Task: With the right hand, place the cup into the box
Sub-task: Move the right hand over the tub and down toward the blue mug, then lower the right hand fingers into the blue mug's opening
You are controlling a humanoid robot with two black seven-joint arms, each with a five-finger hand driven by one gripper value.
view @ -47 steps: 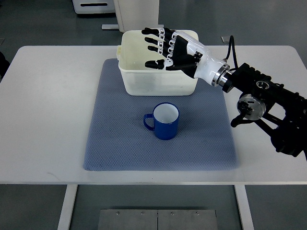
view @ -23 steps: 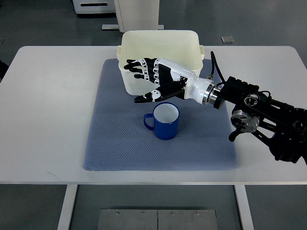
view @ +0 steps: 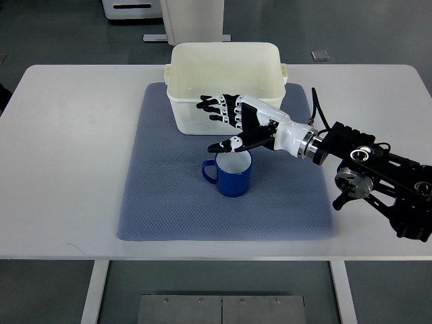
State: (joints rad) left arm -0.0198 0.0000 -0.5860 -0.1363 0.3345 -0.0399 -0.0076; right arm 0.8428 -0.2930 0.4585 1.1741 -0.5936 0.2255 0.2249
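nearest you, one blue enamel cup [view: 229, 173] stands upright on the grey textured mat [view: 169, 202], handle left. your right hand [view: 237, 123] hovers just above its rim, fingers spread and holding nothing, likely lining up a grasp. beyond sits one cream plastic box [view: 225, 61].

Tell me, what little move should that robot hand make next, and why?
Probably lower a little and curl the fingers around the blue enamel cup. The right hand hovers over the cup's far rim with fingers spread, holding nothing, and the cup stands upright on the grey-blue mat, outside the cream plastic box. It needs a grip before any lifting.
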